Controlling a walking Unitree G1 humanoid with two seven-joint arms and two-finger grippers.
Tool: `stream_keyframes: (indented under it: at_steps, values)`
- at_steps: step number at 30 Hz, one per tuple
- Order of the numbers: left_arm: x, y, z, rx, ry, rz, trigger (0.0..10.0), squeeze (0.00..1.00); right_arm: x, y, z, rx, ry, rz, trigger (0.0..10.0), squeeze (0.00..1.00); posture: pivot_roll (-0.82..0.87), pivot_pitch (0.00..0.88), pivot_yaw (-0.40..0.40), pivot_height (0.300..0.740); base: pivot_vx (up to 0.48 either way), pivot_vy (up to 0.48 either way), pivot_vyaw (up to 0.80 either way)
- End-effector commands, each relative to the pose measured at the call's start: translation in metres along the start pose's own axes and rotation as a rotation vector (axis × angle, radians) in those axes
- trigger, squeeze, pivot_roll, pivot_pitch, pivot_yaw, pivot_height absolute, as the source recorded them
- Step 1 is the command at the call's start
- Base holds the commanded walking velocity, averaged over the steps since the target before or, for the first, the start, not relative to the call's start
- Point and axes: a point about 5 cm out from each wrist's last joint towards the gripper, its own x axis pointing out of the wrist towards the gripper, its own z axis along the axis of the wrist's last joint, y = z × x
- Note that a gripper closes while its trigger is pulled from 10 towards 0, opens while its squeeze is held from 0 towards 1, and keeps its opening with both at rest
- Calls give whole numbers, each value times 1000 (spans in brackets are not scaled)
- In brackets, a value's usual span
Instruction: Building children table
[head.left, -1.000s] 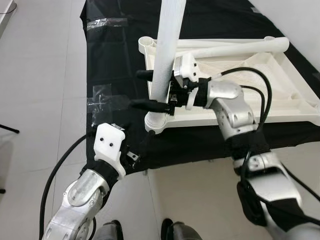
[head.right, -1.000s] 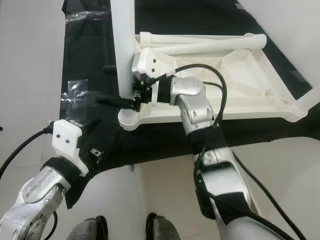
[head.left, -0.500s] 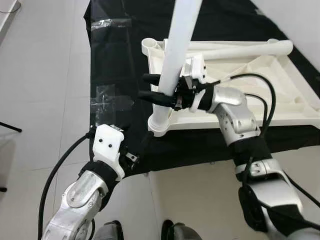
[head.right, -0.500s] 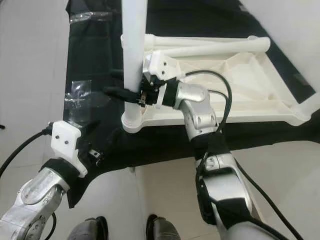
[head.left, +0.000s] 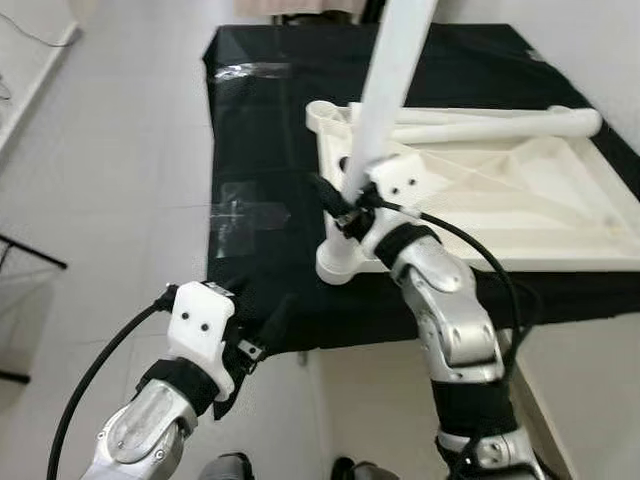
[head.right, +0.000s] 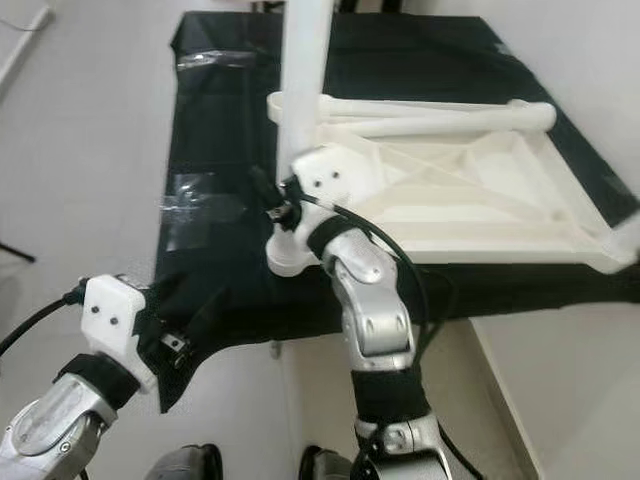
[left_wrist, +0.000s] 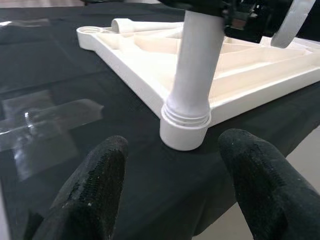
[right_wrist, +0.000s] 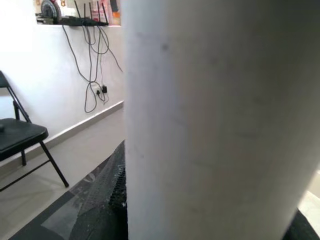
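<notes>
left eye view: the long white plastic table leg (head.left: 395, 75) stands nearly upright in the corner socket (head.left: 340, 262) of the upturned white plastic tabletop (head.left: 520, 195) on black cloth (head.left: 260, 120). the right gripper (head.left: 338, 205) is clamped round the leg's lower end. the left gripper (left_wrist: 172, 192), fingers apart, waits just short of that socket, holding nothing.

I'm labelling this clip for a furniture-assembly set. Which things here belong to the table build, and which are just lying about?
Part of the job:
- upturned white tabletop
- upright white leg in the near corner socket, held by the right end effector
- spare legs lying on the tabletop
- left end effector, open, near the socket

Lying about:
- black cloth
- clear tape
- folding chair
</notes>
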Motion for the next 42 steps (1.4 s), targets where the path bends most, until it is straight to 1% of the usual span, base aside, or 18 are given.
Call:
stream_keyframes:
  at_steps: [1,2,4,5,8,10,11,18,19,27,33,34,35,37,39,40,41,42]
  values:
    - [-3,1,-2,1,9,18,10000,0,-8,-8,-50,37,251,-32,10000,0,159,276,-82,740,0,0,0]
    - [-2,2,-3,2,9,21,10000,0,-4,-12,-46,57,231,-23,10000,1000,159,276,-82,740,0,0,0]
    - [-1,3,-3,5,9,23,10000,0,0,-15,-40,73,198,-1,10000,1000,157,276,-82,740,0,0,0]
    - [0,4,-1,9,6,23,10000,0,6,-17,-23,91,105,78,10000,1000,151,276,-82,740,0,0,0]
    - [0,4,-1,9,6,23,10000,0,6,-17,-23,91,105,78,10000,1000,151,276,-82,740,0,0,0]
    - [1,2,0,5,2,19,10000,0,6,-16,-1,42,-10,336,10000,0,146,280,-83,740,0,0,0]
    - [0,1,-1,3,4,16,10000,0,3,-18,4,22,-27,434,10000,0,151,281,-84,740,0,0,0]
    - [1,-1,-1,-3,2,20,10000,0,9,-28,3,-83,23,626,9804,0,150,286,-94,740,0,0,0]
    - [1,-2,-1,-2,1,20,10000,0,15,-27,11,-81,-6,664,275,0,155,282,-97,740,0,0,0]
    - [0,-6,-4,-3,11,13,10000,0,23,-31,25,-101,-47,745,0,0,149,269,-114,740,0,0,0]
    - [1,-7,-5,-7,8,16,10000,0,14,-37,14,-77,-30,750,0,0,133,245,-109,740,0,0,0]
    - [2,-8,-5,-7,4,10,10000,0,5,-39,-5,-36,-3,599,0,0,119,250,-111,740,0,0,0]
    - [2,-8,-5,-7,4,10,10000,0,5,-39,-5,-36,-3,599,0,0,119,250,-111,740,0,0,0]
    - [3,-8,-5,-8,1,7,10000,0,1,-42,-16,-7,10,467,0,0,119,250,-111,740,0,0,0]
    - [3,-8,-5,-8,1,7,10000,0,0,-42,-17,-2,11,445,0,0,119,250,-111,740,0,0,0]
    - [4,-7,-5,-14,2,6,10000,0,-8,-45,-41,2,109,108,0,0,73,265,-92,740,0,0,0]
    - [4,-7,-6,-18,2,5,10000,0,-20,-48,-58,-14,184,-154,0,0,73,265,-92,740,0,0,0]
    - [5,-7,-6,-20,3,2,10000,0,-30,-32,-69,-32,211,-159,0,0,84,268,-85,740,0,0,0]
